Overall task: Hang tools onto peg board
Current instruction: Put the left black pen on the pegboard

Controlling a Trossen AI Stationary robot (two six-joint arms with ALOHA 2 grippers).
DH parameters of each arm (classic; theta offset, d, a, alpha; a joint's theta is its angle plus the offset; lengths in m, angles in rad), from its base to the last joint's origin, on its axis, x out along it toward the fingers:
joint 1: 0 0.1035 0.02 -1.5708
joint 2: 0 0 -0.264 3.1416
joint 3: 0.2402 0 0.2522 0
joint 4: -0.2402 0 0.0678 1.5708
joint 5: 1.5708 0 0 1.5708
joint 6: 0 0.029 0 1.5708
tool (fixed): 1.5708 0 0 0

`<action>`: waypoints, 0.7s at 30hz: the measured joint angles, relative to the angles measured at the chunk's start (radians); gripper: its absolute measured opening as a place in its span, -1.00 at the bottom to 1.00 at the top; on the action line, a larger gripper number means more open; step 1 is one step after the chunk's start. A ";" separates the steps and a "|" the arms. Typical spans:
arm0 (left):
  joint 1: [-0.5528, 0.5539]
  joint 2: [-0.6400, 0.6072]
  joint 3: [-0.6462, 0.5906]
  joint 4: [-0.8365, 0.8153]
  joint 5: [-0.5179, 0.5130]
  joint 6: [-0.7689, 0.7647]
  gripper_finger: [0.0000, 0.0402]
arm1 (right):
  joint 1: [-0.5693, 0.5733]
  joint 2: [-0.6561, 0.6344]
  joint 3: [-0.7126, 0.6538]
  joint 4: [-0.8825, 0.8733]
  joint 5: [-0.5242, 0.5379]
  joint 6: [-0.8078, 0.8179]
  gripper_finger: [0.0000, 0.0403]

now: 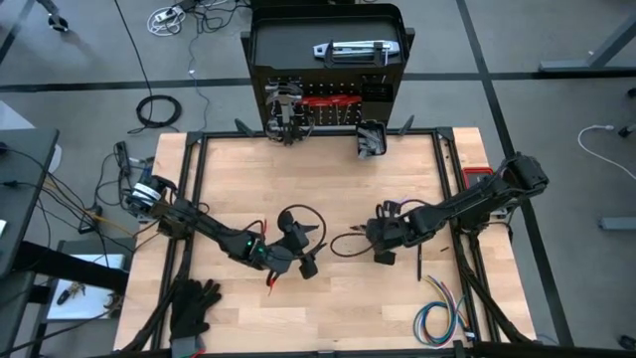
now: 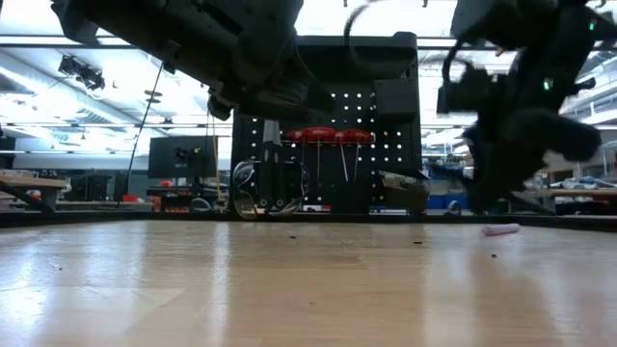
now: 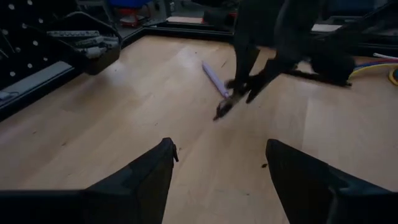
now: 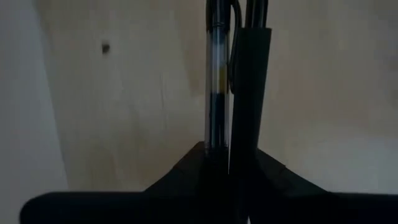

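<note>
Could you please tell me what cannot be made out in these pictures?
Right wrist view: the slim clear-handled tool runs off the edge, tip unseen.
Low view: the dark left arm covers part of the upright black perforated peg board.

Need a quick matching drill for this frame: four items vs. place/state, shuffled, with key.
Items:
1. gloves
2. red-handled tools
3. left gripper
4. right gripper

Place or state:
A. fingers shut on a slim tool held above the table
B. hanging on the peg board
C. fingers open, nothing between them, over mid-table
D. table corner on the left arm's side, far from the peg board

Pairs: 1-D, 2-B, 3-C, 4-A
</note>
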 joint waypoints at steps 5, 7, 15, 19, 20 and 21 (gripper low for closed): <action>0.017 0.000 0.000 0.032 0.000 0.014 0.26 | -0.028 -0.114 -0.006 0.061 0.034 -0.032 -0.59; 0.028 0.007 0.000 0.049 0.004 0.024 0.26 | -0.040 -0.159 -0.017 0.094 0.037 -0.064 -0.59; 0.096 0.108 0.000 0.226 0.140 0.051 0.26 | -0.132 -0.318 -0.021 0.319 0.122 -0.424 -0.59; 0.146 0.154 0.000 0.329 0.259 0.038 0.26 | -0.264 -0.377 -0.021 0.485 0.066 -0.603 -0.59; 0.159 0.162 0.000 0.354 0.285 0.033 0.26 | -0.301 -0.387 -0.021 0.531 0.047 -0.642 -0.59; 0.170 0.164 0.000 0.372 0.310 0.031 0.26 | -0.337 -0.396 -0.020 0.577 0.032 -0.680 -0.59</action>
